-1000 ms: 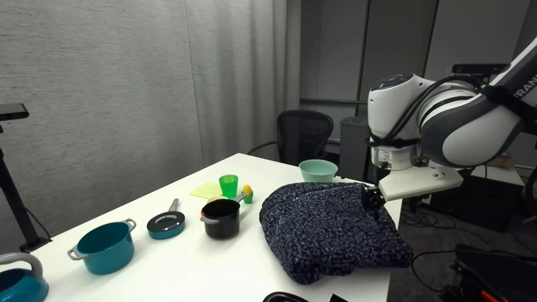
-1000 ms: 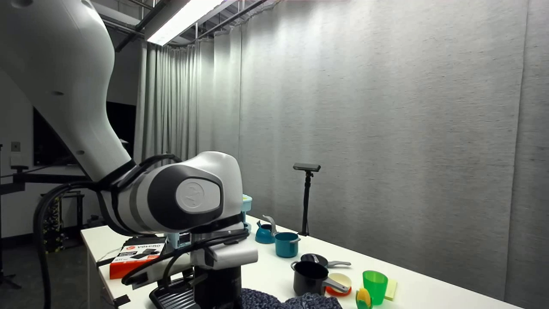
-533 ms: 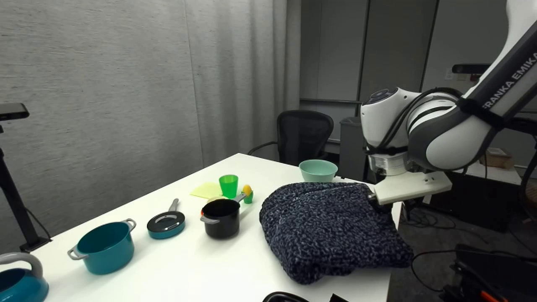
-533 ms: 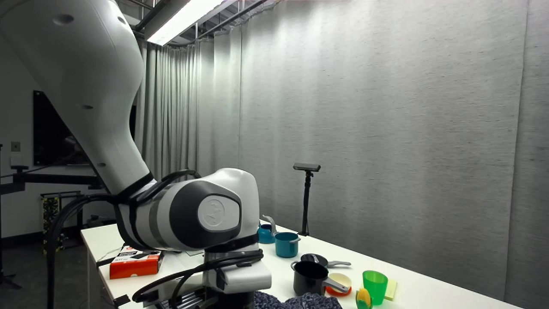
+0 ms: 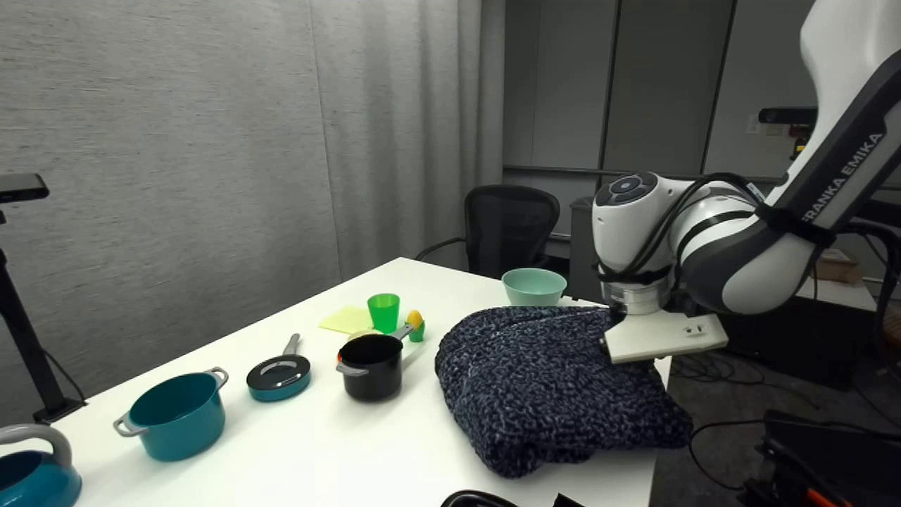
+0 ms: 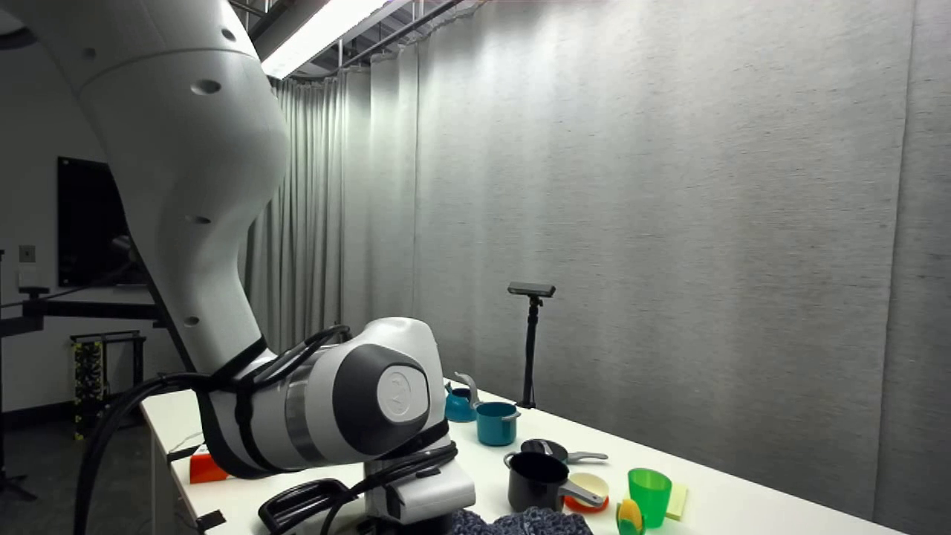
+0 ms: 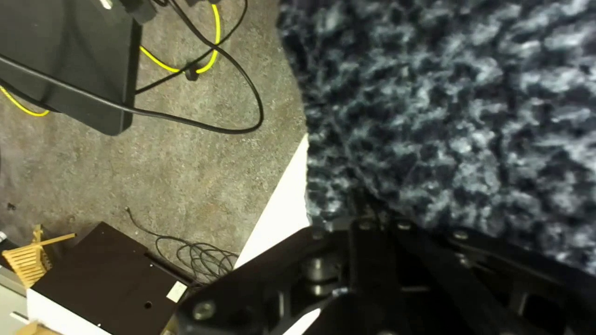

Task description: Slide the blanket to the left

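Observation:
The blanket [image 5: 556,380], dark navy with light speckles, lies rumpled along the table's edge beneath the arm. Only a strip of the blanket [image 6: 527,522] shows at the bottom of an exterior view. Seen from the wrist, the blanket [image 7: 442,116] fills the right side, and a crease runs down to my gripper [image 7: 371,203]. The fingers are close together, shut on a pinch of the cloth, with their tips sunk into the fabric. A white plate [image 5: 665,336] on the wrist hides the gripper in that exterior view.
Left of the blanket stand a black pot [image 5: 372,370], a lidded pan [image 5: 279,378] and a teal pot [image 5: 179,415]. A mint bowl [image 5: 533,286] sits behind it, a green cup [image 5: 383,312] to its left. The table edge [image 7: 284,200] drops to a floor with cables.
The arm has come down and slightly left in the exterior view with the blanket, from just above the cloth into it. The jaws have closed. The blanket lies nearly where it was.

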You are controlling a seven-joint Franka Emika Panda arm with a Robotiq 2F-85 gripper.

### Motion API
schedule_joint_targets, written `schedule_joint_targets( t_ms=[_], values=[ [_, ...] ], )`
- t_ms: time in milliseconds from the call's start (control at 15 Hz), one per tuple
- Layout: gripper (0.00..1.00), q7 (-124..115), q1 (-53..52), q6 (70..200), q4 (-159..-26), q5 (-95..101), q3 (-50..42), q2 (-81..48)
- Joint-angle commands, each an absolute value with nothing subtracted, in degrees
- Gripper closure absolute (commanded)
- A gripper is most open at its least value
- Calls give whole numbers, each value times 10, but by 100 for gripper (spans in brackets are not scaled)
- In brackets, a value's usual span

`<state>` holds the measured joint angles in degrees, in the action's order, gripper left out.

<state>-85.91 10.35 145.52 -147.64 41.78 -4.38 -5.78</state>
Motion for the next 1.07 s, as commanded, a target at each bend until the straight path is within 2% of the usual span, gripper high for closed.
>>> schedule_joint_targets(
  t_ms=[0,1000],
  values=[
    [100,-934,62,1515,-1448,476,-59,-87],
    [100,-976,-30,1641,-1327,523,12,-160]
  ],
)
